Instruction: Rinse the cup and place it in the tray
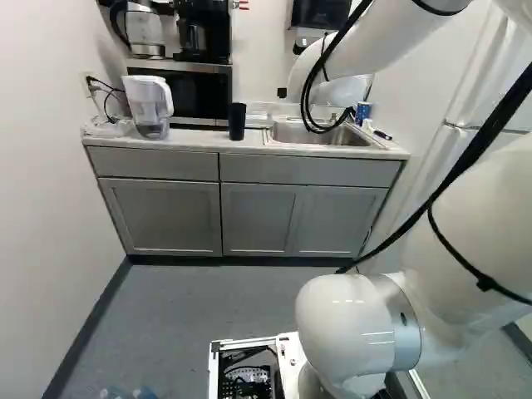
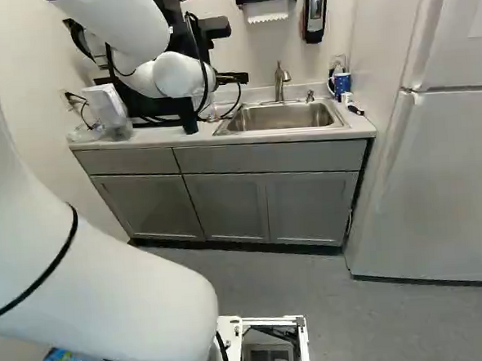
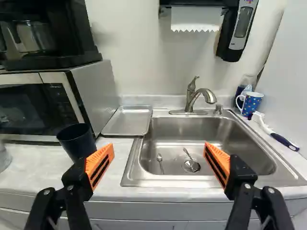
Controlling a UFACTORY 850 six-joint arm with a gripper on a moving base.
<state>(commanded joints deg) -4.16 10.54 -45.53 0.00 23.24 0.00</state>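
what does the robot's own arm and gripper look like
The arm is glossy white and rounded, with a silvery band at a lower joint and black cables strapped along it. The gripper is black, its two fingers carrying slotted orange pads.

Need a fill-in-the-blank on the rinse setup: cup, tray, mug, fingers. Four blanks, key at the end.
The fingers are ____, gripping nothing.
The tray lies between the microwave and the ____.
The dark cup stands on the ____, not in the tray.
The dotted mug is mostly ____.

Missing words: open; sink; counter; blue.
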